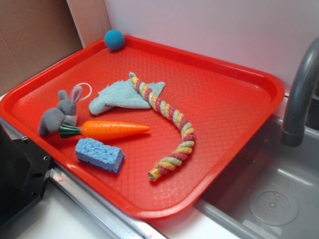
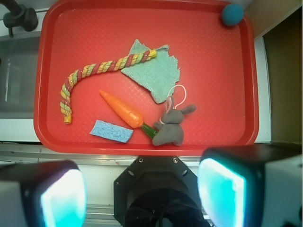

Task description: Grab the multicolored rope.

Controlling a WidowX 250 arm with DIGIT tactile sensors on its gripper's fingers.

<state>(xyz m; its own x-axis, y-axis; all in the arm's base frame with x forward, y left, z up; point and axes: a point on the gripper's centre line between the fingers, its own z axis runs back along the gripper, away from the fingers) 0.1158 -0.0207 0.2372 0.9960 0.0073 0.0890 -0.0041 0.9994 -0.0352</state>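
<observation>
Wrist view: gripper [image 2: 142,191] hangs above the tray's near edge, fingers [image 2: 61,198] spread wide, nothing between them.
Multicolored rope [image 1: 172,124]: lies curved on the red tray [image 1: 234,104], one end resting on the light blue cloth [image 1: 117,97].
Carrot [image 1: 112,129]: just beside the rope's middle, between the cloth and the blue sponge [image 1: 99,155].
Grey bunny [image 1: 60,115]: touching the carrot's green end.
Teal ball [image 1: 114,39]: far corner of the tray.

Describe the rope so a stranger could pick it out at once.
On the red tray, the rope curves from the blue cloth toward the near edge. It is the only long twisted thing, striped pink, yellow and green, longer than the carrot.
</observation>
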